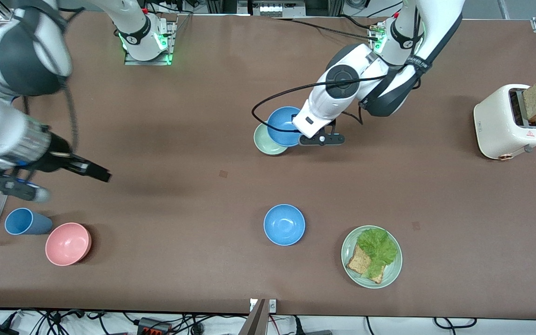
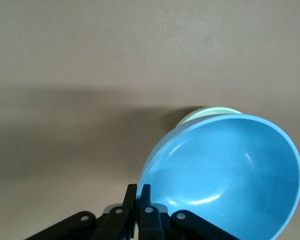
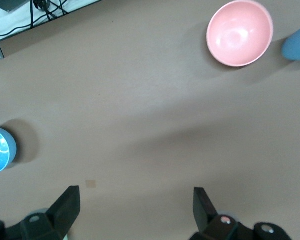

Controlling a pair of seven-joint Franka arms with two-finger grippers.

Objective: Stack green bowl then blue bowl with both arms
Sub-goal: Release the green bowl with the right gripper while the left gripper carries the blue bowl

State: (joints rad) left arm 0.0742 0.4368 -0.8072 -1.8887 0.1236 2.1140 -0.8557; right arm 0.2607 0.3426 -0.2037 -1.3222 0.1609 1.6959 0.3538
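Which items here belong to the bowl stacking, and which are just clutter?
Job: green bowl; blue bowl held over it by left gripper; right gripper, open.

Clutter: second blue bowl, pink bowl, blue cup, plate, toaster.

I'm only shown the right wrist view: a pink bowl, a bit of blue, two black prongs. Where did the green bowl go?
Observer: The green bowl sits mid-table, toward the arms' bases. The left gripper holds a blue bowl over it, tilted and overlapping it.

Operator: Is that the blue thing at my picture's edge?

Observer: No. Yours is a second blue bowl, alone on the table, nearer the front camera, beside a plate of lettuce and bread.

Operator: Is the held bowl really gripped?

Observer: Yes. In the left wrist view the fingers are closed on its rim.

Operator: And my prongs?

Observer: They belong to the right gripper, open and empty, over bare table toward the right arm's end.
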